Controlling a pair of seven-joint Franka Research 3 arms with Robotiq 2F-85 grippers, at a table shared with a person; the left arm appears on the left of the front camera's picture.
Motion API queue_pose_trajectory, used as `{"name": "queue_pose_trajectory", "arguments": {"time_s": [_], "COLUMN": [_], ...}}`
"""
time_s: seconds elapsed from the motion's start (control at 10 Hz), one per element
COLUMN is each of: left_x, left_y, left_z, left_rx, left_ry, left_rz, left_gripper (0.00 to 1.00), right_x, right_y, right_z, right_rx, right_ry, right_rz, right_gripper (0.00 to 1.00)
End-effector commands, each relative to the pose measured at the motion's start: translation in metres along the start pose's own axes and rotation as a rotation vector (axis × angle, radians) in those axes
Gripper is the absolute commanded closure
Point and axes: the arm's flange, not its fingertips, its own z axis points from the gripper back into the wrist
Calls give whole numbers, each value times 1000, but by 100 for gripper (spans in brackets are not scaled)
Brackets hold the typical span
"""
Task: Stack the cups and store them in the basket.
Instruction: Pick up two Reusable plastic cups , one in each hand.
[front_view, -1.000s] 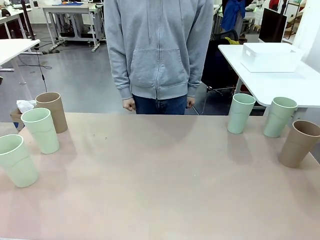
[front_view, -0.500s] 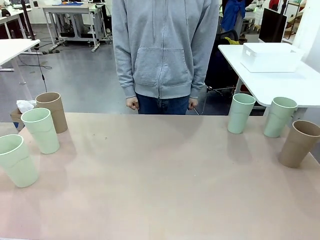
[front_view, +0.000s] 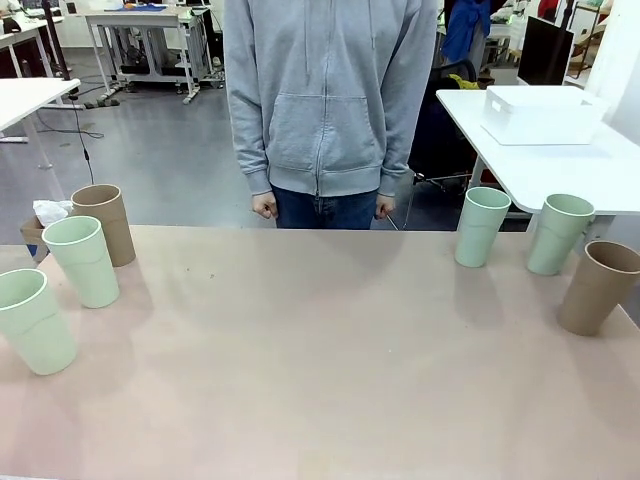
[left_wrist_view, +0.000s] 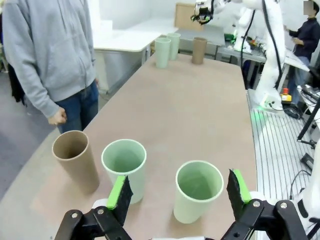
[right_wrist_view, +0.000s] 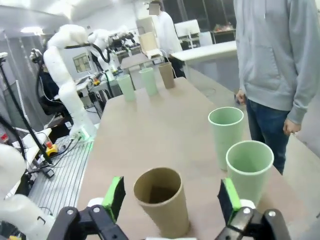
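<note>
Near the cups (front_view: 84, 260), the left gripper (left_wrist_view: 178, 190) and right gripper (right_wrist_view: 172, 196) hang wide open; nothing is stacked yet; next, one must grab a cup

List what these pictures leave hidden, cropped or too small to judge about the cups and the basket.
- Inside of the white rectangular plastic basket, front view: hidden by its own solid walls.
- Nearest pale mint green matte tumbler, front view: its side is cut by the left edge.
- Tan-brown matte tumbler at the right, front view: cut by the right edge.
- Three far tumblers, left wrist view: too small to see inside.
</note>
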Motion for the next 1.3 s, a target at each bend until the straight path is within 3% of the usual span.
{"name": "queue_pose_trajectory", "arguments": {"time_s": [0.0, 0.2, 0.6, 0.7, 0.8, 1.2], "left_x": [-26, -58, -119, -120, -112, -112], "left_y": [-3, -25, -35, -35, -32, -32], "left_z": [5, -7, -35, -43, -36, -36], "left_rx": [-38, -68, -166, -156, -159, -159], "left_ry": [-74, -89, -104, -142, -100, -100], "left_rz": [-73, -89, -17, 35, -7, -7], "left_gripper": [0, 0, 0, 0, 0, 0], "right_x": [-9, -43, -110, -116, -107, -107], "right_y": [-1, 25, 63, 62, 49, 49], "right_z": [24, 28, 12, 7, 20, 20], "right_rx": [36, 38, 47, 19, 58, 58], "right_ry": [-46, -78, -104, -101, -107, -107], "right_rz": [78, 124, 151, 116, 110, 110], "right_gripper": [0, 0, 0, 0, 0, 0]}}
